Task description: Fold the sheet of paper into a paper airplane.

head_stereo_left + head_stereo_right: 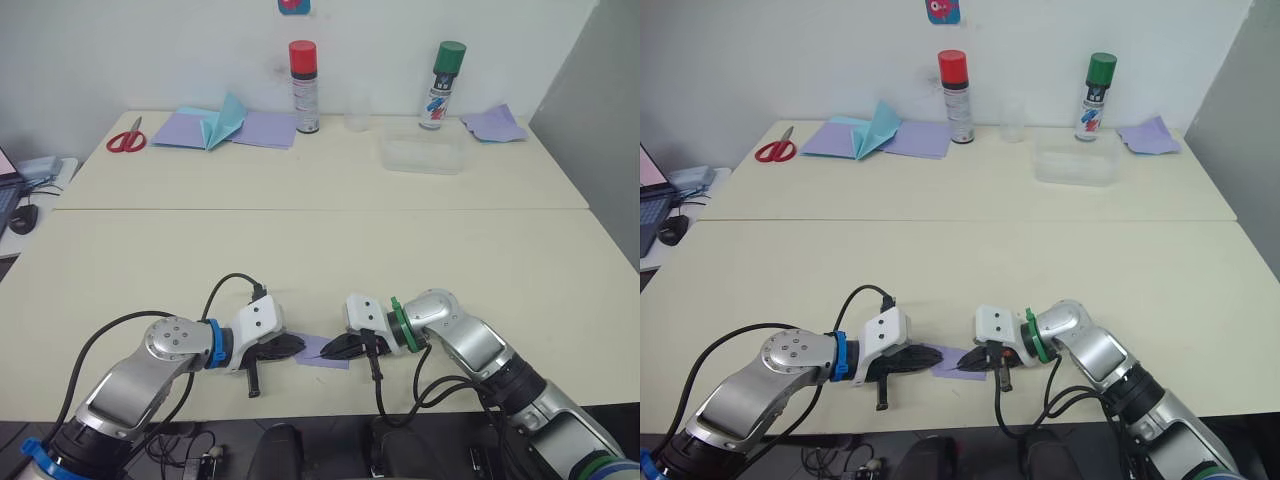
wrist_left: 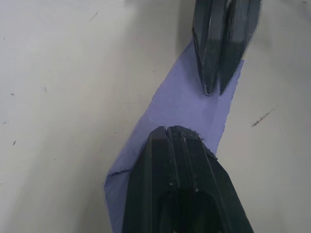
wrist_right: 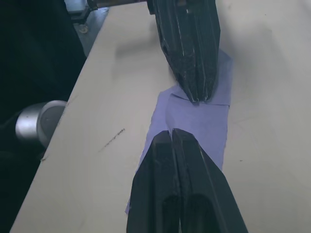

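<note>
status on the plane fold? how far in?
Done: the sheet of paper is already folded down to a narrow strip with creased layers, lying flat near the table's front edge.
In hand: the left hand and the right hand, both shut, press on it from opposite ends, tips facing.
Left: no pointed nose or wings visible, so shaping remains.

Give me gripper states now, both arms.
Left gripper: shut, tips pressing on the sheet of paper.
Right gripper: shut, tips also on it.
</note>
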Controlling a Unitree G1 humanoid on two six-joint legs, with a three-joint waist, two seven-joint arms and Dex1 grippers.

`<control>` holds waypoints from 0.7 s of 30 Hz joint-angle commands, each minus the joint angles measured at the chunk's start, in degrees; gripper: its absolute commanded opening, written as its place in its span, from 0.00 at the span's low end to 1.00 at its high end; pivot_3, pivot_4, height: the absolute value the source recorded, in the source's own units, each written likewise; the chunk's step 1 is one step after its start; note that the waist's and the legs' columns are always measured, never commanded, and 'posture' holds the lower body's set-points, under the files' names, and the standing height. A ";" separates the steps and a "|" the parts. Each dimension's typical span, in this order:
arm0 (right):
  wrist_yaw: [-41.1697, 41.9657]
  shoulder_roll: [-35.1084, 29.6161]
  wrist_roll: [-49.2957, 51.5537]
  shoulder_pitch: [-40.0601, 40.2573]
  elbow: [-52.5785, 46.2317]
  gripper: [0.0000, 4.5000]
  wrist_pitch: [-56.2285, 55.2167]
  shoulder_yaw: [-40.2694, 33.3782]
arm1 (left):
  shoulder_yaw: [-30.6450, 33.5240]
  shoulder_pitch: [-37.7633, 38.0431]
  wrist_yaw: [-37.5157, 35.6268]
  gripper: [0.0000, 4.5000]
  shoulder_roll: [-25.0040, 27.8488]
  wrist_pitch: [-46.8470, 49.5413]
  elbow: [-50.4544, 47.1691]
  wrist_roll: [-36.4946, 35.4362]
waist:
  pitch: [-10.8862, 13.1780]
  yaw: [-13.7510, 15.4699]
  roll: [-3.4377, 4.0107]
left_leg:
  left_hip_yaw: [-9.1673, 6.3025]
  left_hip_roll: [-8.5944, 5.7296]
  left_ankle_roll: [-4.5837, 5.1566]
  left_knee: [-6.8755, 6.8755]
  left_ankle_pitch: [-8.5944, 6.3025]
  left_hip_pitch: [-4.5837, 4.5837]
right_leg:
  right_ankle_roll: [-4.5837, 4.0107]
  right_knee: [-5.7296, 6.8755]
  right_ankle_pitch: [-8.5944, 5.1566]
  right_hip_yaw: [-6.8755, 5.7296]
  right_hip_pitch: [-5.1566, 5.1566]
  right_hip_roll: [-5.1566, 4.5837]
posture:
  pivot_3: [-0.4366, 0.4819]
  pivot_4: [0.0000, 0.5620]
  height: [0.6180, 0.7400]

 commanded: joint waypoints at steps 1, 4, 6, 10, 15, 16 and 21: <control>4.95 -3.76 4.31 -2.06 -4.97 0.28 3.35 -3.98 | -2.11 1.60 0.64 0.00 0.23 1.52 3.15 2.78 | 0.01 0.09 0.01 | 0.00 0.00 0.00 0.00 0.00 0.00 | 0.03 0.00 0.00 0.00 0.00 -0.01 | 0.48 0.27 1.00; 5.76 -5.65 7.28 -3.32 -7.43 0.51 7.34 -6.40 | -2.16 1.92 0.79 0.00 0.18 1.38 3.53 2.84 | 0.01 0.11 0.01 | -0.02 0.02 0.00 0.00 0.00 0.02 | -0.02 0.01 -0.03 -0.02 -0.01 -0.01 | 0.48 0.27 1.00; 3.35 -4.94 9.48 -4.12 -8.93 0.69 10.74 -9.21 | -1.98 2.24 0.87 0.00 0.23 1.33 3.65 2.80 | 0.00 0.10 0.01 | -0.04 0.03 0.00 0.00 0.00 0.06 | -0.05 0.02 -0.05 -0.02 0.01 -0.01 | 0.48 0.27 1.00; -5.58 0.65 8.67 -3.50 -8.12 0.65 11.35 -12.11 | -1.58 2.67 0.87 0.00 0.26 1.52 3.59 2.64 | -0.03 0.09 0.04 | -0.16 0.03 0.00 0.00 0.00 0.10 | -0.09 0.05 -0.06 -0.13 0.02 0.07 | 0.48 0.27 1.00; -11.58 4.31 3.66 -0.46 -5.08 0.28 7.28 -9.37 | -1.69 2.48 0.76 0.00 0.14 1.68 3.78 2.74 | -0.07 0.10 0.05 | -0.16 0.03 0.00 -0.01 0.00 0.07 | -0.05 0.05 -0.04 -0.13 0.03 0.04 | 0.48 0.27 1.00; -12.21 4.60 2.64 0.15 -4.46 0.19 6.09 -8.67 | -1.69 2.32 0.67 0.00 0.15 1.69 3.88 2.76 | -0.07 0.10 0.05 | -0.14 0.03 0.00 -0.01 0.00 0.07 | -0.05 0.05 -0.04 -0.10 0.04 0.03 | 0.48 0.27 1.00; -13.63 5.56 0.02 3.07 -3.20 0.01 3.65 -6.15 | -1.57 1.86 0.30 0.00 0.37 1.39 4.34 2.88 | -0.07 0.08 0.05 | -0.03 0.03 0.00 -0.01 0.00 0.05 | -0.01 0.05 -0.02 -0.03 0.02 0.03 | 0.48 0.27 1.00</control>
